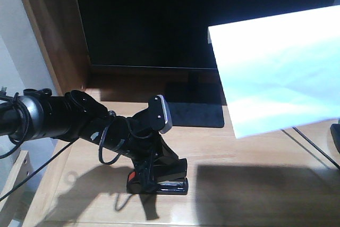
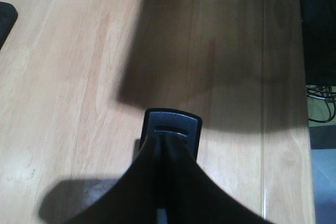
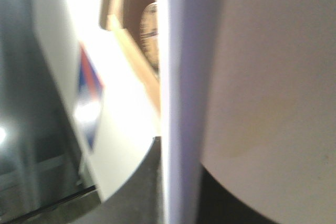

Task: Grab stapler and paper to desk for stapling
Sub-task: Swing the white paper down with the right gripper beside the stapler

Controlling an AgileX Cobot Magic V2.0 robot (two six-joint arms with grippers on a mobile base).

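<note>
The black stapler (image 1: 162, 178), with an orange-red patch, stands low on the light wooden desk (image 1: 255, 158), near its front left. My left gripper (image 1: 151, 166) reaches in from the left and is shut on the stapler. In the left wrist view the fingers (image 2: 139, 182) close over the stapler's end (image 2: 173, 125). The white paper (image 1: 281, 73) hangs in the air over the desk's right side. My right gripper (image 3: 178, 153) is shut on the paper's edge (image 3: 178, 66). The right gripper itself does not show in the front view.
A dark monitor (image 1: 159, 19) on a black base (image 1: 194, 114) stands at the back of the desk. A brown wooden side panel (image 1: 50, 30) rises at the left. Cables (image 1: 313, 150) run on the right. The paper casts a large shadow (image 2: 210, 56) on the desk.
</note>
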